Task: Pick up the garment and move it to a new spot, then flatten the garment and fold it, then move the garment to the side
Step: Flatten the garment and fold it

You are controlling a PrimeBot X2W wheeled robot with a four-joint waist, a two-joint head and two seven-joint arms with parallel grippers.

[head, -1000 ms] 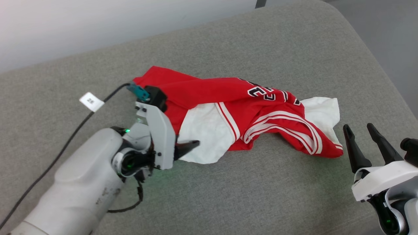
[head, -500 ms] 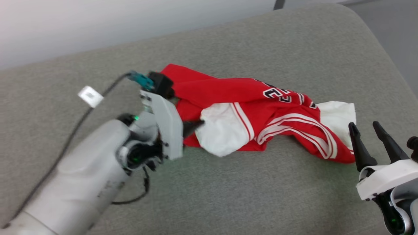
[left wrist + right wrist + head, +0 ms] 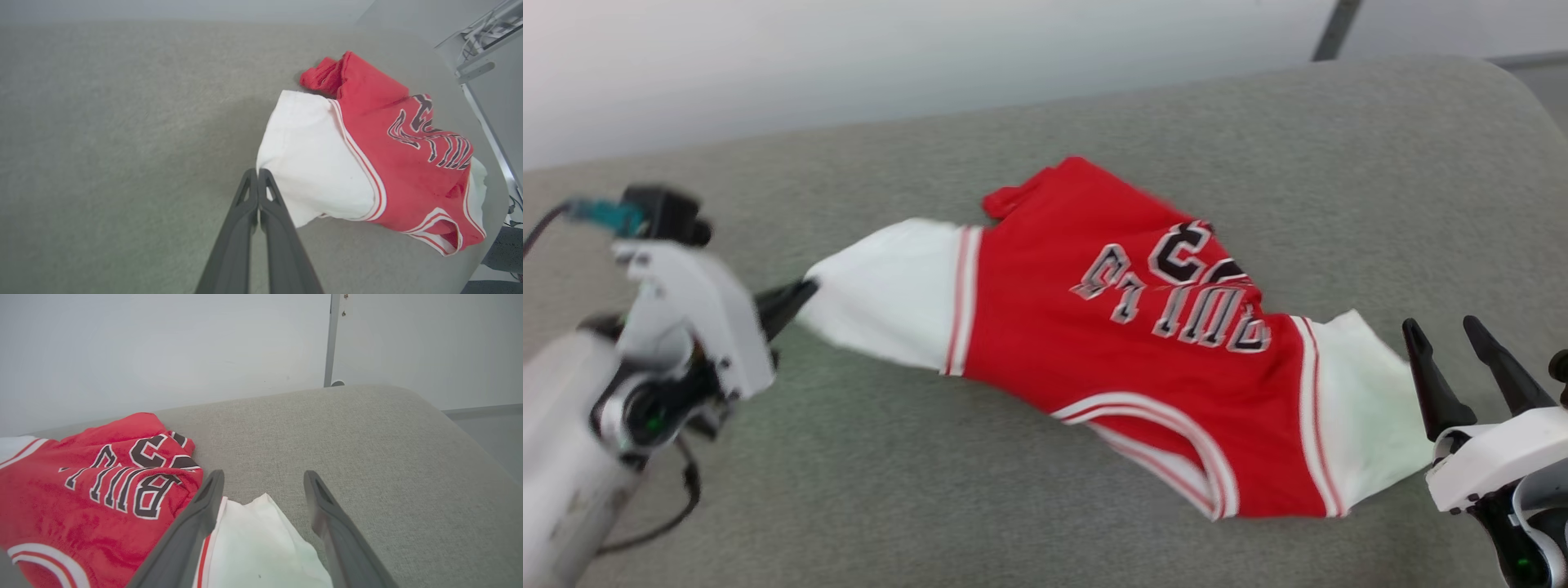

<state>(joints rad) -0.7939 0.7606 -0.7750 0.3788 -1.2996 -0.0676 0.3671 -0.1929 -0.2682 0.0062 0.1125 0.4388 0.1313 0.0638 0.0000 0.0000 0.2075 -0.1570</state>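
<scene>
**L grip on sleeve tip, shirt strung out; R grip open, empty**

L gripper point(image 3: 799, 292): fingers pressed together, no gap btw them in the L wrist view. They pinch the very edge of the white sleeve point(image 3: 890, 273). The sleeve narrows to a point at the tips, left-centre of the head frame. That reads as tension, so imo a real hold, not just contact. Grabbing at the cuff makes sense: a pull from an extremity opens the cloth instead of bunching it.

R gripper point(image 3: 1441, 327): fingers wide apart, nothing held. It sits lower right of the head frame, just beside the other white sleeve point(image 3: 1364, 408). In the R wrist view that sleeve lies bottom-centre btw the fingers; can't tell if they touch it. Prob parked there to take the opposite cuff.

Shirt point(image 3: 1111, 343): runs diagonally across the head frame from left-centre to lower right, on the grey cushion point(image 3: 931, 506). Lettering faces up and the chest is mostly spread. A red corner is bunched at upper centre, and the striped neck trim is rumpled at lower centre.

Judgement: flatten step partway. Width is opened, body not smoothed.

Next needs the R grip closed on its cuff, then both arms pulling apart.

Risk: a thin pinch on soft fabric could slip under load.
</scene>
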